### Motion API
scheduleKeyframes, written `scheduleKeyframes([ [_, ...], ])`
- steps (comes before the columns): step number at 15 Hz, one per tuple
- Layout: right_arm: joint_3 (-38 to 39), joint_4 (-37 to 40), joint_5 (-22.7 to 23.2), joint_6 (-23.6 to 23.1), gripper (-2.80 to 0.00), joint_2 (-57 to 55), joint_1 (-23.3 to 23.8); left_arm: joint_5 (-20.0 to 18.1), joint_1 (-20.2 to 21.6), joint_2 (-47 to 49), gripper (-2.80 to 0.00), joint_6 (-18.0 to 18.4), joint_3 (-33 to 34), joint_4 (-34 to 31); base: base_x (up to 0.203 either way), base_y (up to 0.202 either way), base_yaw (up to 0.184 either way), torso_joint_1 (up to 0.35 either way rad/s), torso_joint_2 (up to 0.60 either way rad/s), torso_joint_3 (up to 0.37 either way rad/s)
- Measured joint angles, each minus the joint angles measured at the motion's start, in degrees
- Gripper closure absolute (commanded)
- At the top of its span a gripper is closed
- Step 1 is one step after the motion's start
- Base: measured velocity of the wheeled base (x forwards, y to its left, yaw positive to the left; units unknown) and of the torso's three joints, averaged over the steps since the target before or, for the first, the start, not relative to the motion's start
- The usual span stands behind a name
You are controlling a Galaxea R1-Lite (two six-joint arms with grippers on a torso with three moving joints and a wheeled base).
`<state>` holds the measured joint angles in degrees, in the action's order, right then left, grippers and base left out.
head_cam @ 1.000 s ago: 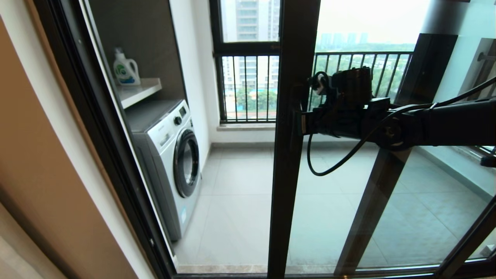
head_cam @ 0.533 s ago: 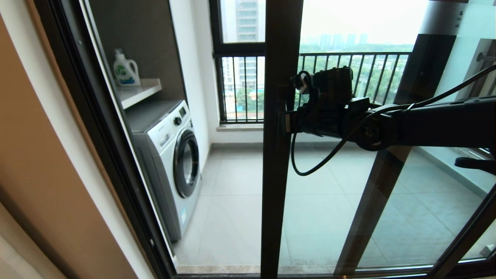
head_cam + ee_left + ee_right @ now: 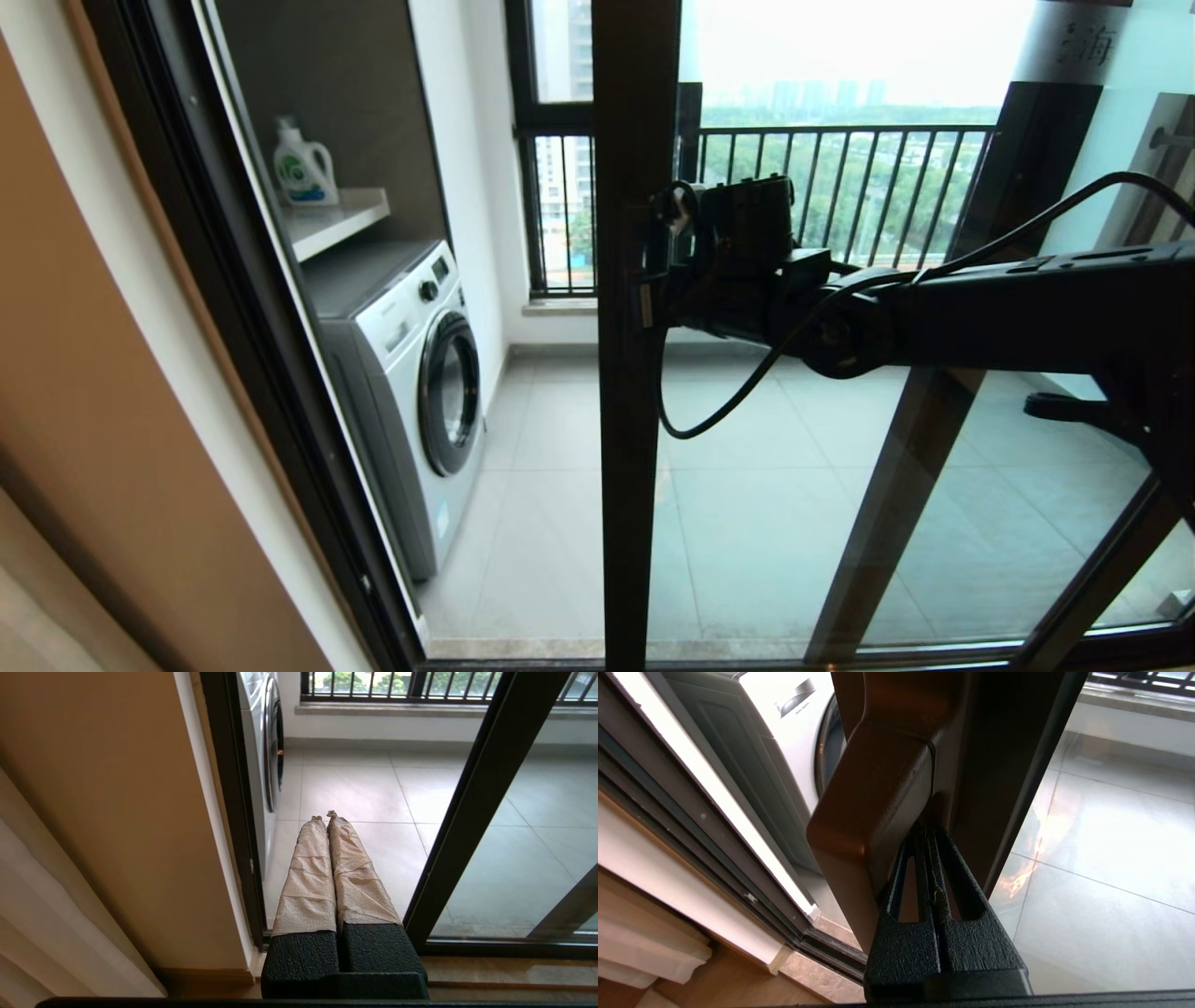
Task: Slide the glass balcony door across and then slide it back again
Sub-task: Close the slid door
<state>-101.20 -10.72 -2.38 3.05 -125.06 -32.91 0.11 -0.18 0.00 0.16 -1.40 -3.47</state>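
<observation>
In the head view the right gripper [image 3: 644, 280] is pressing at the glass balcony door [image 3: 635, 420], standing partway across beside the washing machine [image 3: 411, 373]; the left wrist view is showing the left gripper [image 3: 324, 816] pinched together, idle; the right wrist view is showing closed fingers [image 3: 931, 858] tucked behind the handle [image 3: 873, 802].

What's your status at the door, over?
Right gripper shut, tips tucked behind the handle of the glass balcony door. Left gripper shut, idle low by the doorway. Nothing seen blocking the track.
</observation>
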Motion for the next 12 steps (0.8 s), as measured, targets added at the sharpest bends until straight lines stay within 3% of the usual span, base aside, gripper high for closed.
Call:
scheduleKeyframes([
  [4,-4.3,0.3,-0.4,0.0,0.00,-3.0,-2.4,0.0,0.0,0.0,0.00,0.0,0.0,0.0,0.000,0.000,0.000,0.000,0.00,0.000],
  [8,-9.6,0.5,-5.1,-0.1,0.00,-6.5,-5.2,0.0,0.0,0.0,0.00,0.0,0.0,0.0,0.000,0.000,0.000,0.000,0.00,0.000],
  [12,-10.7,0.1,-5.4,-0.1,0.00,-8.5,-7.7,0.0,0.0,0.0,0.00,0.0,0.0,0.0,0.000,0.000,0.000,0.000,0.00,0.000],
])
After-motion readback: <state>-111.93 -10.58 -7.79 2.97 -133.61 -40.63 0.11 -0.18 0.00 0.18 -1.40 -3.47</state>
